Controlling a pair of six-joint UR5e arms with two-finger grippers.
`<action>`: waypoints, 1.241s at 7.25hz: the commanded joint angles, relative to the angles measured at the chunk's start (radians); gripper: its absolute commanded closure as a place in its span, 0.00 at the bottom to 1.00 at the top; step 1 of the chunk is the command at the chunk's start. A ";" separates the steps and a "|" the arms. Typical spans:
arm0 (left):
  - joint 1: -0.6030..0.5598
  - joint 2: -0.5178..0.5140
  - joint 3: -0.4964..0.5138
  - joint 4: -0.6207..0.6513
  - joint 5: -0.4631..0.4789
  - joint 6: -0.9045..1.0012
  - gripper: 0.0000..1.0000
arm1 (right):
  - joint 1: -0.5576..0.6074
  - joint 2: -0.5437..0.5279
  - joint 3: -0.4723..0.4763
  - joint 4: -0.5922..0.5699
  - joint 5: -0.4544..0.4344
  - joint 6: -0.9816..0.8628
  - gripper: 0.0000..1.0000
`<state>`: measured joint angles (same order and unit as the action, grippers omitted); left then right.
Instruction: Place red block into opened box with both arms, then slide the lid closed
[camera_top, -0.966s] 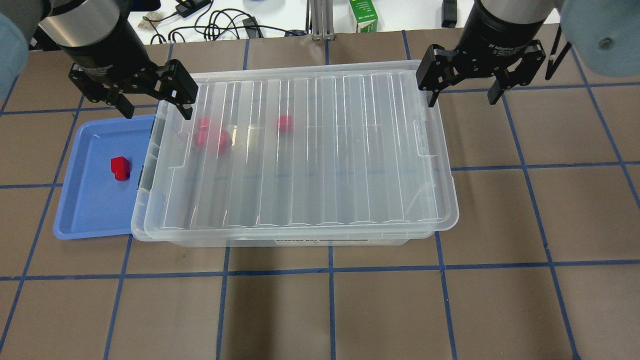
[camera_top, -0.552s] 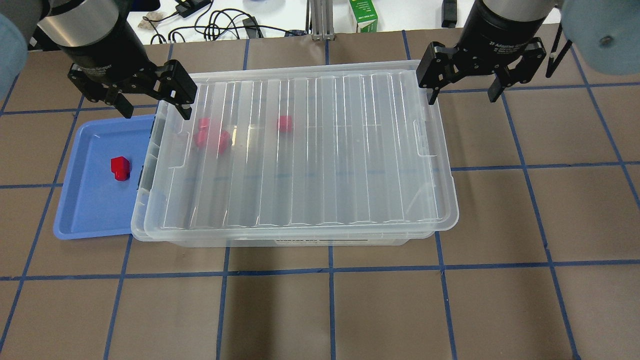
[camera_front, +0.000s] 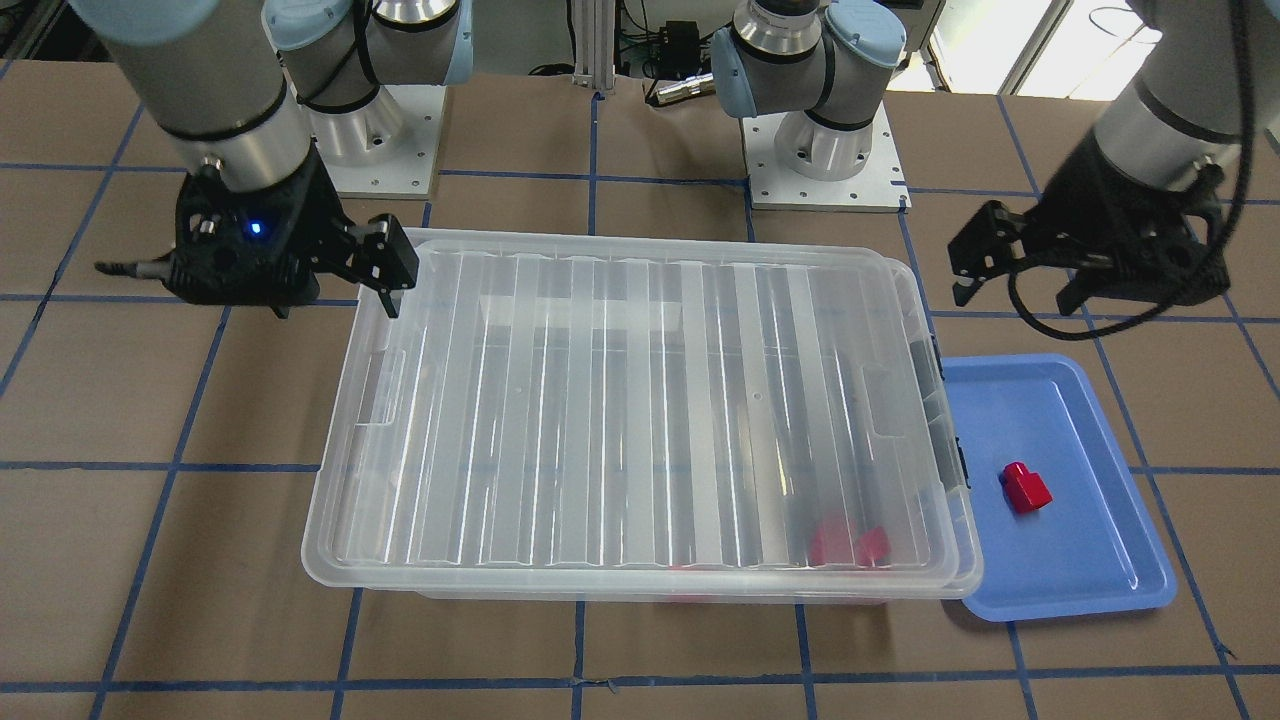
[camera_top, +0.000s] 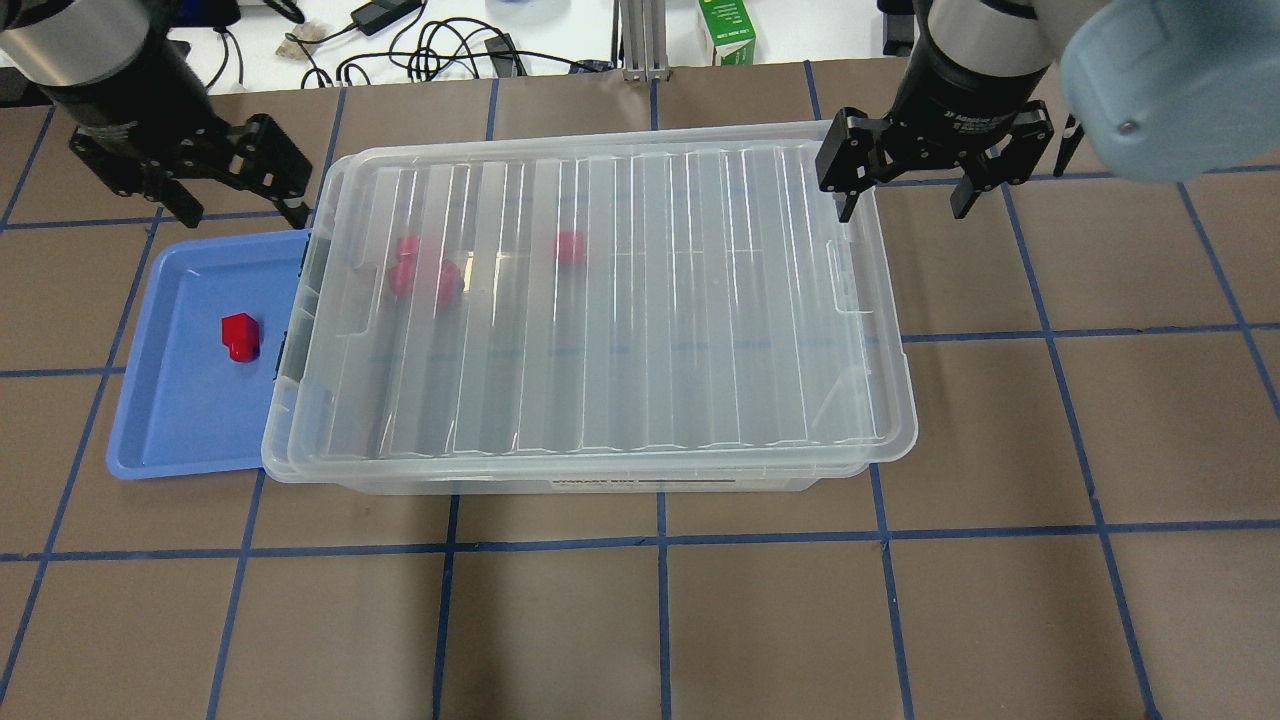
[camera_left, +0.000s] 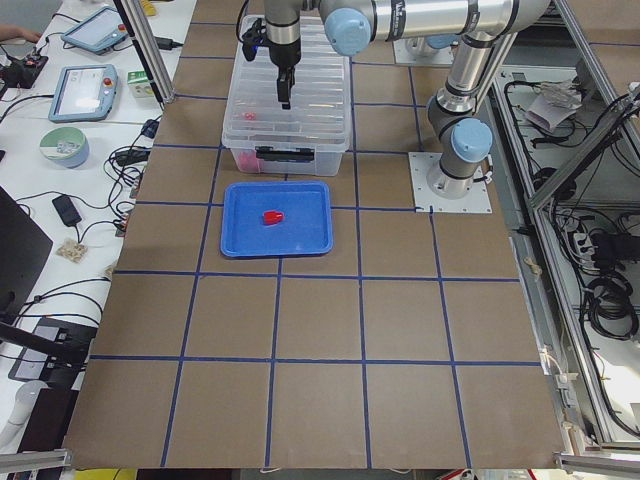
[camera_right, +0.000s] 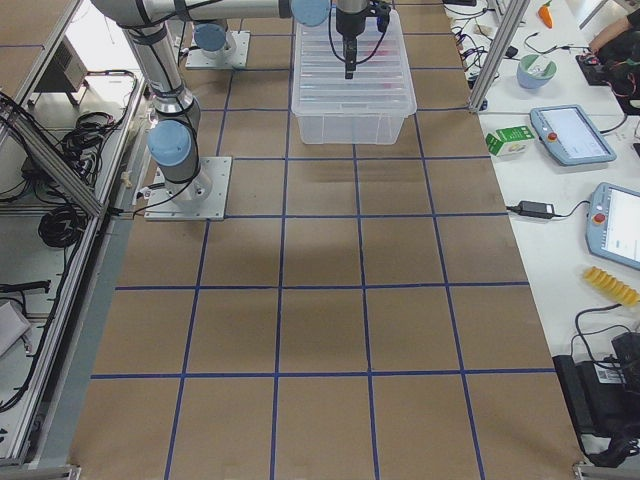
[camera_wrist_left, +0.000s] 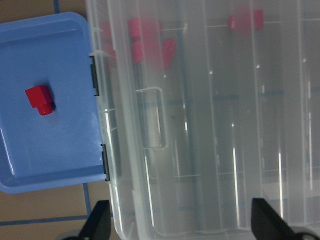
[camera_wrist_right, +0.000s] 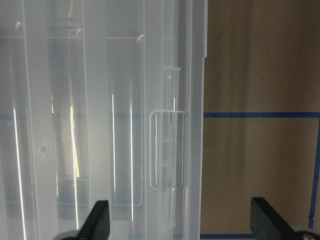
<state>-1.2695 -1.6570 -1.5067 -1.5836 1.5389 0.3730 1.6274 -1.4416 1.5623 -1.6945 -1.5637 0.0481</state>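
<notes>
A small glossy red block (camera_top: 240, 336) with a round stud lies alone in a shallow blue plastic tray (camera_top: 170, 420), outside the large clear plastic box (camera_top: 600, 487). The tray lies on the brown bench (camera_top: 1000, 450) at the short end of the box that carries the dark latch clips (camera_wrist_left: 94, 75). It is so close that the box's rim seems to overlap its edge.

The ribbed clear plastic lid (camera_top: 650, 300) lies flat on the box and covers almost all of the opening. Only a narrow strip of rim shows at the tray end, so the lid stands between the block and the inside of the box. Through it, some blurred red pieces (camera_top: 425, 275) show on the box's floor.

The left gripper (camera_top: 243, 212) hovers near the far corner of the tray, just beside the box's corner, jaws wide apart and holding nothing. The right gripper (camera_top: 900, 212) is also spread wide and empty. One of its fingers is over the lid's far corner at the other short end, the other over bare bench.

Beyond the bench, black cables (camera_top: 430, 50) and a green carton (camera_top: 727, 30) lie on a white table.
</notes>
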 joint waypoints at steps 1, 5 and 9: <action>0.187 -0.138 -0.042 0.087 -0.121 0.135 0.00 | -0.004 0.104 0.013 -0.078 -0.021 -0.008 0.01; 0.222 -0.351 -0.116 0.352 -0.099 0.082 0.00 | -0.026 0.119 0.073 -0.140 -0.141 -0.066 0.00; 0.222 -0.431 -0.145 0.452 0.006 0.067 0.00 | -0.107 0.119 0.074 -0.142 -0.167 -0.145 0.00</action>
<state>-1.0477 -2.0682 -1.6458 -1.1528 1.5391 0.4449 1.5509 -1.3223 1.6364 -1.8367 -1.7284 -0.0699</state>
